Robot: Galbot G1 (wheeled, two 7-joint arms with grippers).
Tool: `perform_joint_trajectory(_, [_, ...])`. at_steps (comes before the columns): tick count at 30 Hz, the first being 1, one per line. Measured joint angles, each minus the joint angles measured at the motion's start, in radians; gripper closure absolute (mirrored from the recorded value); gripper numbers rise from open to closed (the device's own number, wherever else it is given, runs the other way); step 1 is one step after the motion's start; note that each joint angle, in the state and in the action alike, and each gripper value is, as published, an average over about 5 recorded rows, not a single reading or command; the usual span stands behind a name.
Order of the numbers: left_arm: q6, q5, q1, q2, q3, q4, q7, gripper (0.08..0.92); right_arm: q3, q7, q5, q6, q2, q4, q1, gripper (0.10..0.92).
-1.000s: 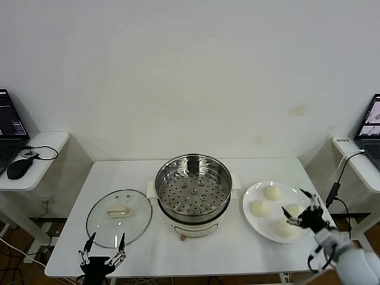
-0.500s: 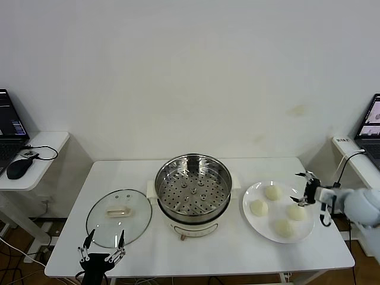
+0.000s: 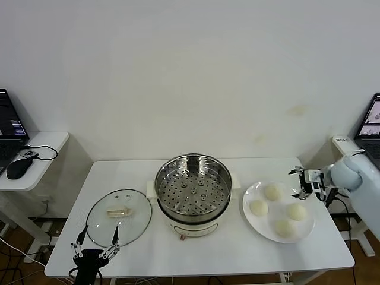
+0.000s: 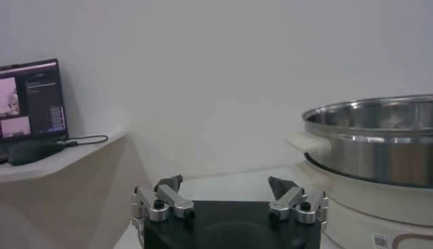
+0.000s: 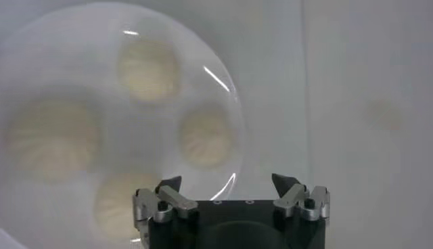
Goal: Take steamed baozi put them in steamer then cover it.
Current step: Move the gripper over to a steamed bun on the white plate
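- Head view: I have the steamer (image 3: 193, 195) mid-table, uncovered, tray bare, ready to load. The cover (image 3: 119, 217) lies flat toward the left edge, out of the loading path. Four steamed baozi (image 3: 272, 192) sit on the plate (image 3: 252, 221) near the right edge. Right gripper (image 3: 301, 182) hovers at the plate's far rim, jaws spread, empty. Left gripper (image 3: 94, 252) waits off the front edge, spread, empty.
- Left wrist view: the steamer's steel wall, side-on; cover unseen.
- Right wrist view: looks straight down; shows pleated bun tops, unreadable from the head view.
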State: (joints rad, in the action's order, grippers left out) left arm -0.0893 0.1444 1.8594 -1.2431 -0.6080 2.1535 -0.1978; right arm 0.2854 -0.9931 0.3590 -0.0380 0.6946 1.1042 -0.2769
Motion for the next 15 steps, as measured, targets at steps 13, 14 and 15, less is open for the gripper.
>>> perform_joint_trajectory(13, [-0.009,0.003,-0.003,0.005,-0.021,-0.012,-0.001,0.177,0.065,-0.017,0.063,-0.011,0.148,-0.181,0.074,0.203])
perform_joint_trajectory(14, [-0.009,0.003,-0.003,0.005,-0.021,-0.013,-0.001,0.177,0.069,-0.018,0.067,-0.010,0.155,-0.189,0.077,0.203])
perform_joint_trajectory(15, [-0.009,0.003,-0.003,0.005,-0.021,-0.013,-0.002,0.177,0.073,-0.019,0.071,-0.008,0.161,-0.197,0.080,0.203])
